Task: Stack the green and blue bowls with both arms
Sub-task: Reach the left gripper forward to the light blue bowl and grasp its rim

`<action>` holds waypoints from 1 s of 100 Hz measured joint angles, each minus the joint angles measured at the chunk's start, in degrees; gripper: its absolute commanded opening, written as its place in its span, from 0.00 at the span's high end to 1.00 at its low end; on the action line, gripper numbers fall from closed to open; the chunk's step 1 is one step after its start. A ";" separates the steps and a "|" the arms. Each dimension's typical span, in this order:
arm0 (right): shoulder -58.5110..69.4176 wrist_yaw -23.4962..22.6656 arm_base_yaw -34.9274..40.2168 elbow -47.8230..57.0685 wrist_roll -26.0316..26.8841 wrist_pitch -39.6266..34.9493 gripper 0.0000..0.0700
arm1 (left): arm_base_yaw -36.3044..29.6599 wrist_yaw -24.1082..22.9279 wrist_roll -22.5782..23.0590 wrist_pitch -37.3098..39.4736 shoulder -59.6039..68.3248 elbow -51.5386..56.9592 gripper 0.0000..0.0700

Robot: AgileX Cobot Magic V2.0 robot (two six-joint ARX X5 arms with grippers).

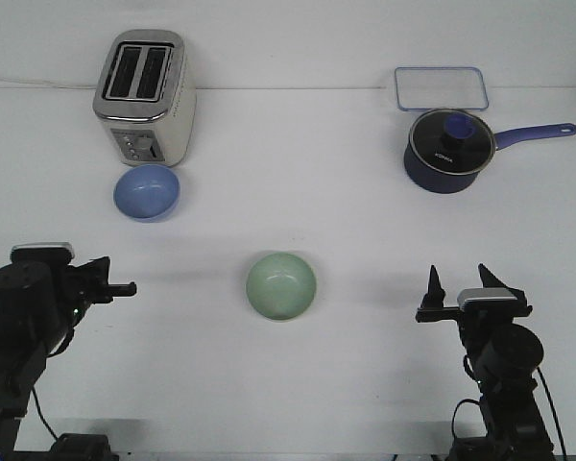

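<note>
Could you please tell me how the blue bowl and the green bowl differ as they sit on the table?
The blue bowl is periwinkle, while the green bowl is pale mint. The blue bowl sits farther back on the left, just in front of the toaster; the green bowl sits alone near the table's centre, between the two arms. Both are small, round, upright, seemingly empty and of similar size.

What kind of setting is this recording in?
Probably a lab tabletop staged as a kitchen: a plain white table holds a toaster, a lidded saucepan, and a blue bowl and green bowl, with two robot arms at the near edge.
</note>
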 measured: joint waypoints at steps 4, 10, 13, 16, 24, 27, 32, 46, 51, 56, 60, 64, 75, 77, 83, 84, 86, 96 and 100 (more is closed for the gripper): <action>0.00 0.00 0.00 0.00 0.00 0.00 0.17 | 0.00 0.00 0.24 -1.68 1.95 0.87 0.99; 0.00 0.00 0.00 0.00 0.00 -0.02 0.17 | 0.00 0.00 0.42 -3.63 4.57 1.81 0.99; 0.00 0.00 0.00 0.00 0.00 -0.02 0.17 | 0.00 0.00 0.44 -4.20 5.70 2.05 0.99; 0.00 0.00 0.00 0.00 0.00 0.00 0.17 | 0.00 0.00 0.46 -4.52 6.69 2.10 0.99; 0.00 0.00 0.00 0.00 0.02 -0.02 0.17 | 0.00 0.00 0.52 -5.90 9.18 2.08 0.99; 0.00 0.00 0.00 0.00 0.02 0.00 0.17 | 0.00 0.00 0.59 -6.10 10.01 2.08 0.99; 0.00 0.00 0.00 0.00 0.04 0.00 0.17 | 0.00 0.00 0.61 -5.95 11.06 2.08 0.99; 0.00 0.00 0.00 0.00 0.31 0.00 0.17 | 0.00 0.00 0.61 -5.22 11.61 2.08 0.99; 0.00 0.00 0.00 0.00 0.35 0.00 0.17 | 0.00 0.00 0.63 -4.85 11.54 2.08 0.99; 0.00 0.00 0.00 0.00 0.35 0.00 0.17 | 0.00 0.00 0.63 -4.35 11.54 2.08 0.98; 0.00 0.00 0.00 0.00 0.35 -0.02 0.17 | 0.00 0.00 0.61 -3.89 11.52 2.08 0.98; 0.00 0.00 0.00 0.00 0.35 0.00 0.17 | 0.00 0.00 0.61 -3.34 11.47 2.08 0.98; 0.00 0.00 0.00 0.00 0.35 -0.02 0.17 | 0.00 0.00 0.39 -2.49 11.26 2.08 0.81; 0.00 0.00 0.00 0.00 0.35 0.00 0.17 | 0.00 0.00 0.37 -2.54 11.23 2.08 0.74; 0.00 0.00 0.00 0.00 0.35 -0.02 0.17 | 0.00 0.00 0.11 -2.58 11.23 2.08 0.49; 0.00 0.00 0.00 0.00 0.35 0.00 0.17 | 0.00 0.00 0.04 -2.56 11.23 2.08 0.46; 0.00 0.00 0.00 0.00 0.35 0.00 0.17 | 0.00 0.00 -0.11 -2.56 11.23 2.08 0.40; 0.00 0.00 0.00 0.00 0.35 0.00 0.17 | 0.00 0.00 -0.26 -2.67 11.23 2.08 0.32; 0.00 0.00 0.00 0.00 0.35 0.00 0.17 | 0.00 0.00 -0.28 -2.78 11.23 2.08 0.32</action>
